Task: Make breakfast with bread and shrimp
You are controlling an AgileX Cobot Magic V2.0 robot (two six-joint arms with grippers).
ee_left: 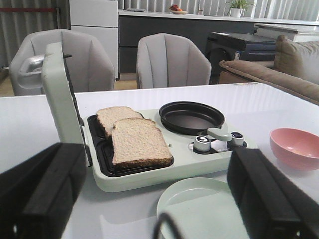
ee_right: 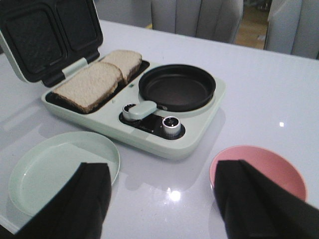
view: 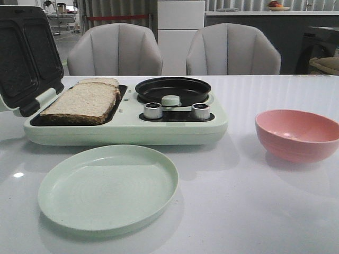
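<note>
Two slices of bread lie overlapping in the black left tray of the pale green breakfast maker (view: 127, 135): the near slice (view: 85, 100) and the far slice (view: 100, 82). They also show in the left wrist view (ee_left: 139, 142) and the right wrist view (ee_right: 89, 84). The shrimp is not clearly in view; a small pale spot in the pink bowl (view: 296, 135) is too small to tell. My left gripper (ee_left: 155, 199) is open and empty, short of the green plate (ee_left: 199, 204). My right gripper (ee_right: 164, 199) is open and empty, between plate and bowl (ee_right: 259, 169). Neither gripper shows in the front view.
The maker's lid (view: 24, 53) stands open at the left. Its black round pan (view: 173, 89) is empty, with two silver knobs (view: 153, 110) in front. The green plate (view: 108, 188) lies before the maker. Two grey chairs (view: 114, 50) stand behind the table.
</note>
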